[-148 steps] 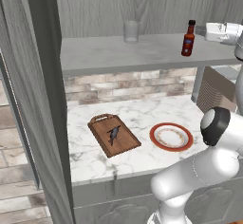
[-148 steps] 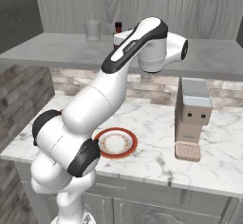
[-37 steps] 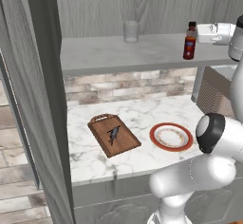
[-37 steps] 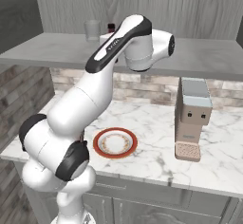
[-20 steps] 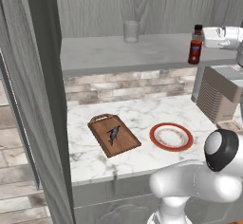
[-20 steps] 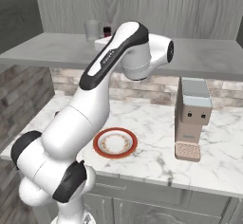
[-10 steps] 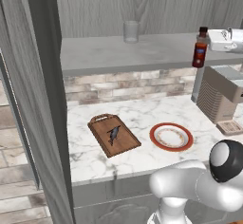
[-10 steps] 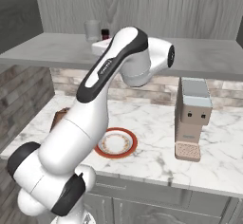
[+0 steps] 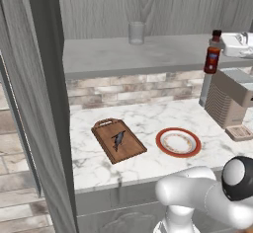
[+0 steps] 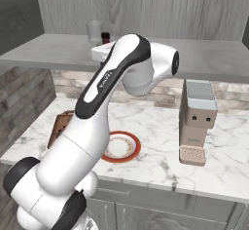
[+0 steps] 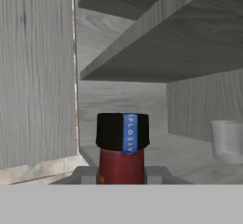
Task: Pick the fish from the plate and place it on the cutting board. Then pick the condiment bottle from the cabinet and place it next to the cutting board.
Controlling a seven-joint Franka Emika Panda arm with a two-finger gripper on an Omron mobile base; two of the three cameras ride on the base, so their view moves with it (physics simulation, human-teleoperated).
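Observation:
My gripper [image 9: 222, 47] is shut on the condiment bottle [image 9: 212, 61], a dark red-brown bottle with a black cap, held upright at the right end of the cabinet shelf [image 9: 148, 54], just above the shelf's front edge. In the hand view the bottle [image 11: 122, 134] stands between my fingers [image 11: 84, 175]. Its cap [image 10: 105, 36] peeks out behind my arm. The fish [image 9: 117, 139] lies on the cutting board [image 9: 106, 145]. The plate [image 9: 178, 142] sits bare to the board's right.
A clear glass [image 9: 136, 32] stands at the middle of the shelf, also seen as the glass [image 11: 228, 141] to the bottle's right. A grey coffee machine [image 9: 231, 97] stands on the counter below the bottle. The cabinet's tall side panel [image 9: 37, 103] rises at the left.
The held bottle has moved right and slightly down along the shelf, away from the glass. My arm has swung further right. Fish, board and plate have not moved.

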